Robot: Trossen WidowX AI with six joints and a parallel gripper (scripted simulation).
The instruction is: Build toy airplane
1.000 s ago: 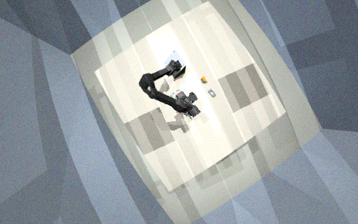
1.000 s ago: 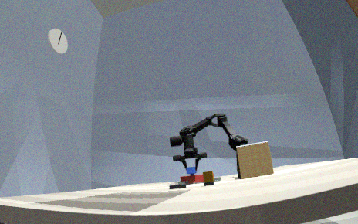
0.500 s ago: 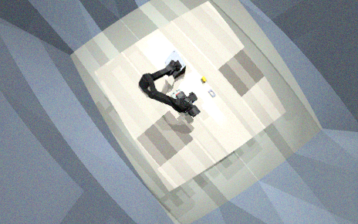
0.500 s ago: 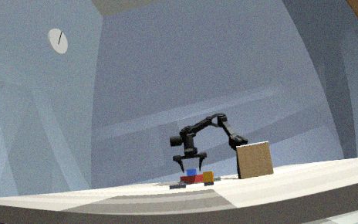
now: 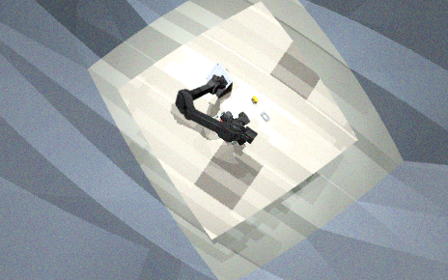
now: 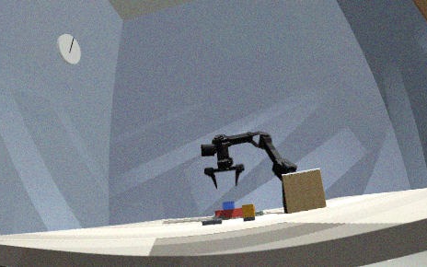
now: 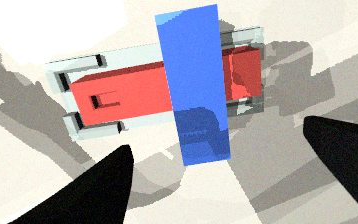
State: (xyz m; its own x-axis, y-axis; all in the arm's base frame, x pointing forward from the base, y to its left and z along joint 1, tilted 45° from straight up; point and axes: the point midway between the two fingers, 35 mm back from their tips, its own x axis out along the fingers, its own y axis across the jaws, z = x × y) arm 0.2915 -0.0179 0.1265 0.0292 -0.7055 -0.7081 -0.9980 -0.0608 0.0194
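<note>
The red fuselage [image 6: 230,214] [image 7: 140,95] lies in the pale cradle [image 7: 130,54]; its tail socket [image 7: 106,100] shows empty in the wrist view. The blue wing [image 6: 228,205] [image 7: 192,65] lies across the top of the fuselage, touching it as far as the exterior view shows; its tab and the wing socket are hidden under it. The yellow tail fin [image 5: 255,99] [image 6: 248,210] stands apart from the fuselage, in a small dark holder. My gripper [image 6: 226,186] [image 7: 216,138] is open and empty, above the wing, with its fingertips clear of it.
A small grey holder [image 6: 212,222] without a part lies near the fin's holder on the pale table. A tan upright panel [image 6: 305,191] stands beside the arm's base. The arm's shadows fall around the cradle in the wrist view.
</note>
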